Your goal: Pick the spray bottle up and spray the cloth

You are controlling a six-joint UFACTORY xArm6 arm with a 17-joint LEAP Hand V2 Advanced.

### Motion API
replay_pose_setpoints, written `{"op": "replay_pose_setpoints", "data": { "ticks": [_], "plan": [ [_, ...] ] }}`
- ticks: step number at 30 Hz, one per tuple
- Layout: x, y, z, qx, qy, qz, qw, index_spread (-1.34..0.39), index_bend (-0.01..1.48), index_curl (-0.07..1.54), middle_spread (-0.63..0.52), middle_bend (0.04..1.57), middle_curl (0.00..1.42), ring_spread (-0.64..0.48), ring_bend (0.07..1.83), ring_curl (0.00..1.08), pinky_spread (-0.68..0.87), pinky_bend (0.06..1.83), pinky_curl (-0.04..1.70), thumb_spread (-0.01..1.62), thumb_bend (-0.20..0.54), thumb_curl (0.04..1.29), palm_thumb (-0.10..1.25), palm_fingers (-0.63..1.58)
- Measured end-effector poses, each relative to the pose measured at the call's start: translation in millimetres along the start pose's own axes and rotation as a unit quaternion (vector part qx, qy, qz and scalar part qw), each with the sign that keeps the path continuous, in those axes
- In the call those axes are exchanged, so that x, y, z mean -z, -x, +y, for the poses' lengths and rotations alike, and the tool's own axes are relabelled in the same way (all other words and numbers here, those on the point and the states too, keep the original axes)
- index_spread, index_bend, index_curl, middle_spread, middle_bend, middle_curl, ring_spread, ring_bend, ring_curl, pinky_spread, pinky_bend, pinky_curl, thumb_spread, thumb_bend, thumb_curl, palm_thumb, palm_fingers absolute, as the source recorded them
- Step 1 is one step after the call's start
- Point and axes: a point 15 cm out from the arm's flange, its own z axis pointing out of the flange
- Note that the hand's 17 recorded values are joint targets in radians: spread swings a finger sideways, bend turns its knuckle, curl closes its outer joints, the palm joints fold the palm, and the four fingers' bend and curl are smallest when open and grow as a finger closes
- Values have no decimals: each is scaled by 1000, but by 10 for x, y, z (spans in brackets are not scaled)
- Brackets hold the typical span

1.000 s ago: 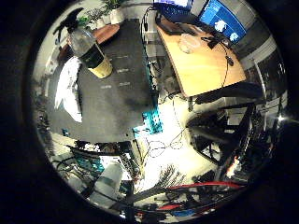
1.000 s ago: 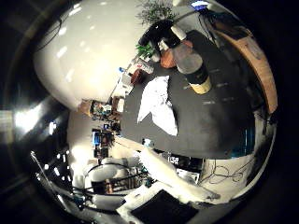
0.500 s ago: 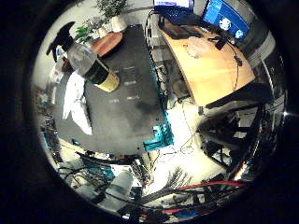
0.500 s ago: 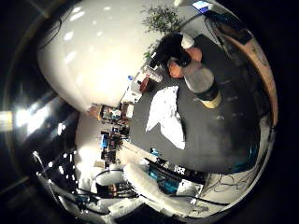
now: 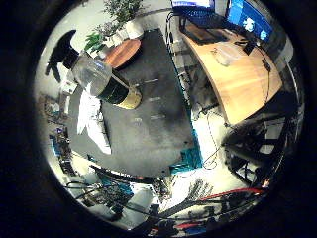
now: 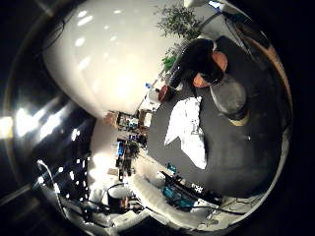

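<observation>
The spray bottle (image 5: 101, 82) stands upright on the dark tabletop (image 5: 148, 134), its clear body topped by a black trigger head and banded dark and yellow near the base. The white cloth (image 6: 187, 130) lies crumpled on the same tabletop just beside it; taking the bottle as the centre of a clock laid flat on the tabletop with twelve toward the round wooden board (image 5: 123, 52), the cloth sits at about eight o'clock, close but not touching as far as can be seen.

Compared with half a second ago and a second ago, the bottle fills more of both palm views and has slid nearer their middle, while the whole room has shifted with it. That is the camera moving, not the things: the palm is closing in on the bottle, and bottle and cloth lie where they lay.

No part of the hand shows in either view, so whether it is open or closed cannot be told. Judging from the distance left, the bottle is not yet held; the approach is under way, and the grasp and the spraying remain to be done
</observation>
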Motion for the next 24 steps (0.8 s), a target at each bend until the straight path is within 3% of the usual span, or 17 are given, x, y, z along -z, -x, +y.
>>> {"op": "replay_pose_setpoints", "data": {
  "ticks": [12,24],
  "plan": [
    [-355,-55,-32,1,18,-40,999,-267,149,248,91,200,329,173,314,261,413,492,303,934,-30,280,306,47],
    [-380,-266,-276,4,3,-55,998,-272,150,250,90,204,332,173,309,257,414,487,300,949,-29,276,314,53]
  ]
}}
